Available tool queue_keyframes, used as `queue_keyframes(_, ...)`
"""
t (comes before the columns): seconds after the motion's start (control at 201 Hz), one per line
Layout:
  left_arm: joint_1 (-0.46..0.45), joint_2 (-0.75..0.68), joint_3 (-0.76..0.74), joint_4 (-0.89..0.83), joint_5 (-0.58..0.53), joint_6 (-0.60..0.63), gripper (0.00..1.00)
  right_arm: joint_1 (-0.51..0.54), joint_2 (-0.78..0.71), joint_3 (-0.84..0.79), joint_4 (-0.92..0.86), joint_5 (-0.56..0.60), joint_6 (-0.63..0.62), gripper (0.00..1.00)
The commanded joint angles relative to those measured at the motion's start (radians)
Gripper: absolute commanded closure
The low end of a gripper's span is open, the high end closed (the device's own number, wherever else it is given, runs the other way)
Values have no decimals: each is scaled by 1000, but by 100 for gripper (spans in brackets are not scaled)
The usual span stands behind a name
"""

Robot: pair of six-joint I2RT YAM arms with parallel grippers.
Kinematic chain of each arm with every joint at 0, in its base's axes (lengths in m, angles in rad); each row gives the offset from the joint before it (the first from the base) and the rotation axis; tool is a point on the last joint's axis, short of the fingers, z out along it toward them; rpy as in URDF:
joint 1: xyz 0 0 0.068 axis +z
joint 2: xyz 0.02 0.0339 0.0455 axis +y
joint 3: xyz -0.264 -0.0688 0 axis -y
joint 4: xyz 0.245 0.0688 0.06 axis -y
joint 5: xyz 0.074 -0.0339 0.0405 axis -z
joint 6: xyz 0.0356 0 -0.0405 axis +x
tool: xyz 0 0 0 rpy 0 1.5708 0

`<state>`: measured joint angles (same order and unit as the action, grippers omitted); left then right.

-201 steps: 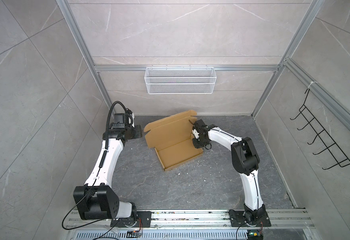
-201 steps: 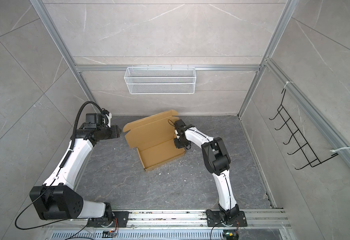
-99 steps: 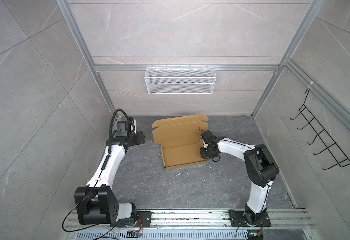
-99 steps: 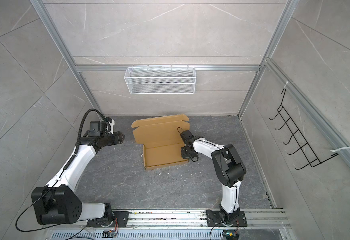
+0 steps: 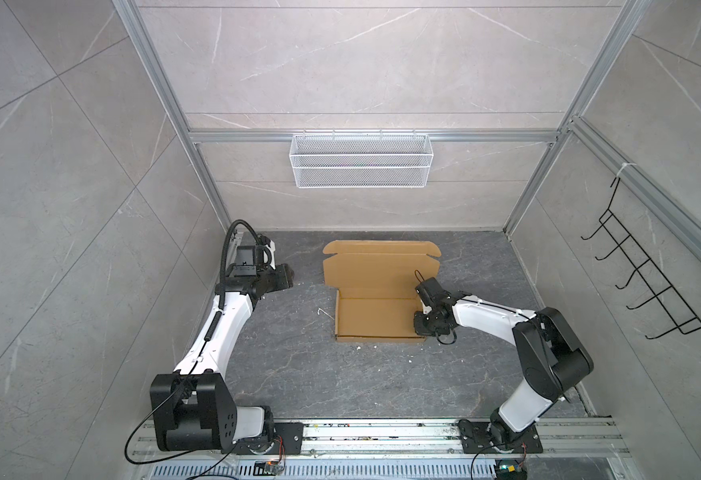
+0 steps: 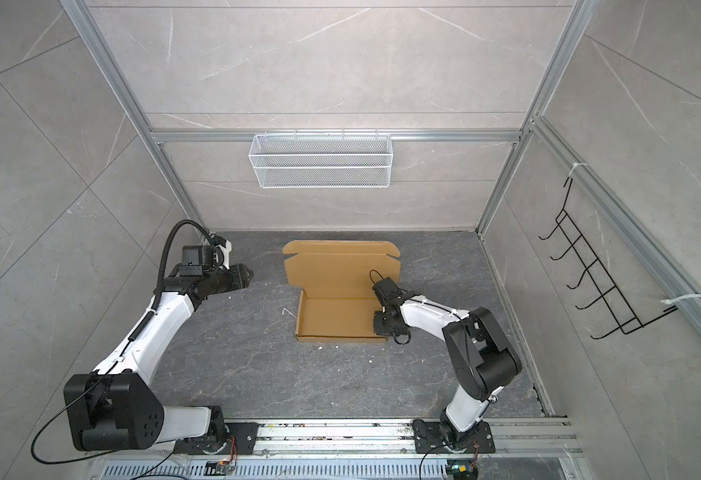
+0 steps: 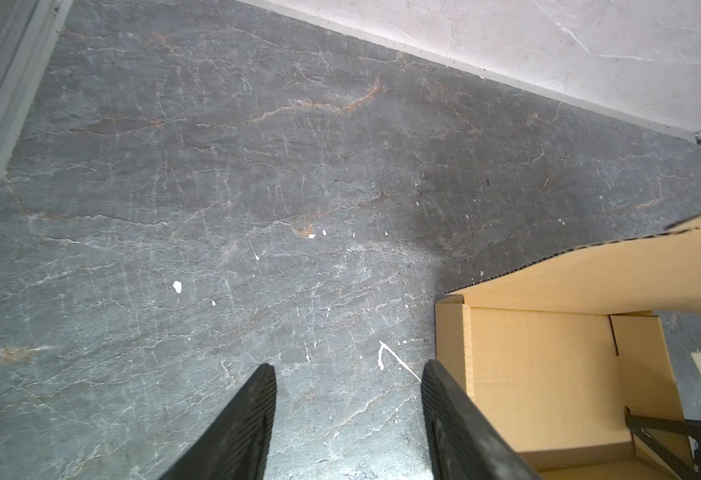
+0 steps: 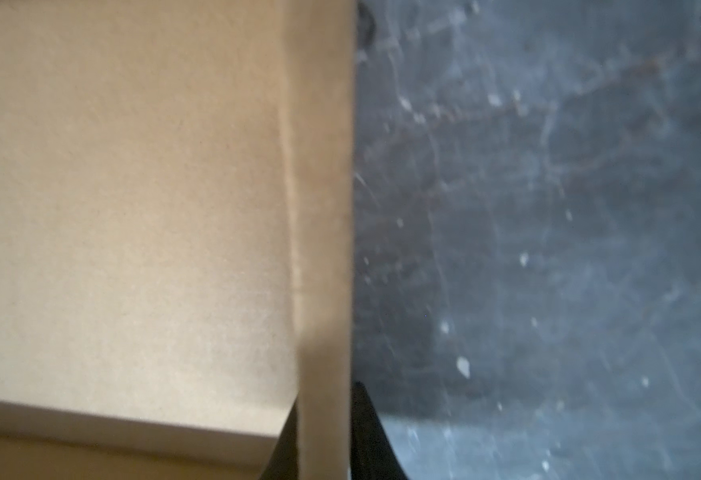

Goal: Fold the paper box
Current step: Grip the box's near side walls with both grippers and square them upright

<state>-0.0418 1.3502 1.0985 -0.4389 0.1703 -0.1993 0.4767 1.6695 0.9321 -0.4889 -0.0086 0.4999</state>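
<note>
Pinching the right-end wall of the paper box (image 5: 375, 291) with the right hand (image 8: 323, 436), fingers (image 8: 371, 449) narrow, cardboard between them. Lies on the desk (image 5: 298, 374), nearer the back wall, long axis left to right, lid open on the far side. Off its left end, apart from it: left hand (image 7: 348, 365), fairly wide, empty, above bare desk. Likely needs a rightward reach to the free left wall, nearer to that hand.
</note>
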Motion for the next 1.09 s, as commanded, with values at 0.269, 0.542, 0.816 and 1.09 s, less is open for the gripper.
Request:
queue_keyframes(0.269,-74,-49,-49,84,61,-22,38,-8,-132,-3,-57,-69,6,73)
queue_keyframes(0.542,-108,-58,-128,116,125,-92,36,-58,-168,49,-57,-92,17,53)
queue_keyframes(0.816,-244,1,-249,262,121,-213,37,-88,-219,-8,38,-124,86,53)
queue_keyframes(1.09,-287,121,-258,343,123,-238,40,-102,-198,-35,61,-107,72,62)
